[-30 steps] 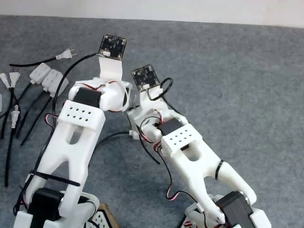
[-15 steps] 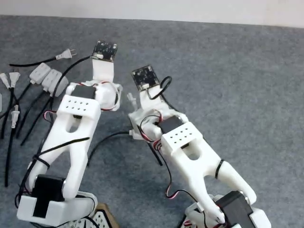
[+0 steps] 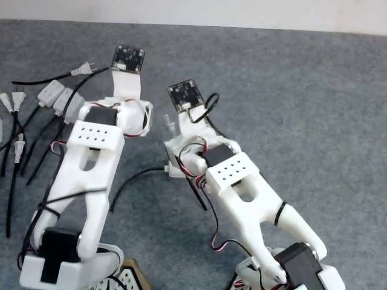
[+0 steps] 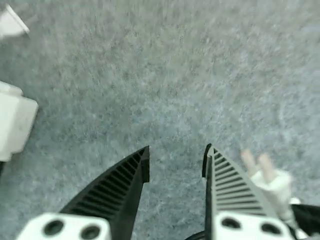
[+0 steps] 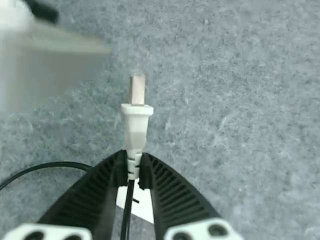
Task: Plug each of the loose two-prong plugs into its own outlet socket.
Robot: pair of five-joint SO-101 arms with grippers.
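Bare grey carpet (image 3: 302, 90) lies across the upper right of the high view. The task's things are crowded against the left edge. Two white rectangular outlet sockets (image 3: 51, 90) on black cords (image 3: 36, 145) are seen at the upper left, and a loose white two-prong plug (image 3: 84, 68) lies just above them. More small white plugs (image 3: 12, 99) are partly cut off by the frame's left border.

The left gripper (image 4: 176, 150) is held over bare carpet, its black ribbed fingers (image 4: 125, 175) spread apart, with carpet showing through the gap. The right gripper (image 5: 132, 159) has its fingers pinched on the neck of a held white plug (image 5: 135, 120), where the cord enters, and the prongs point away from the gripper. This plug is also seen near the centre of the high view, between the two wrists.

In the left wrist view, a white block (image 4: 12, 120) is cut off by the frame edge; whether it is a socket cannot be told. A blurred pale shape (image 5: 40, 55) in the right wrist view cannot be made out.
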